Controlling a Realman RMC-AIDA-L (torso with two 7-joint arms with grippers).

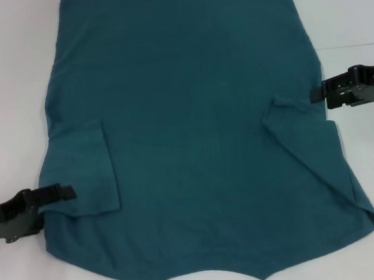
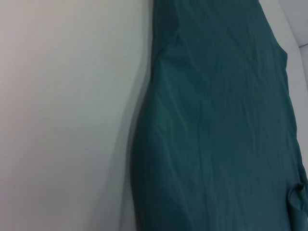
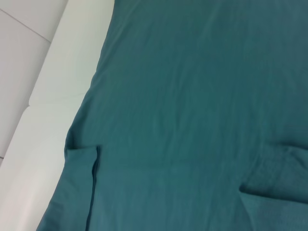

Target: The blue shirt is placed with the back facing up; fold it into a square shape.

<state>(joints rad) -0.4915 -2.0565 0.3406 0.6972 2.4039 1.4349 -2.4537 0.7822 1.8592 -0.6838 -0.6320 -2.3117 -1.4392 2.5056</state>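
Head camera: overhead, facing forward and down, covering nearly the whole blue shirt [image 1: 193, 133] on the white table [image 1: 9, 78]. Left wrist camera: close, low, looking along the shirt's left edge [image 2: 144, 120] and bare table [image 2: 62, 110]. Right wrist camera: close above, covering both folded sleeves. All 3 views share the shirt's body.

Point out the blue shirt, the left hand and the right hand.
blue shirt [image 1: 191, 113]: head view, middle of the back panel.
left hand [image 1: 63, 191]: head view, fingertips at the folded-in sleeve.
right hand [image 1: 316, 93]: head view, fingertips at the shirt's edge.
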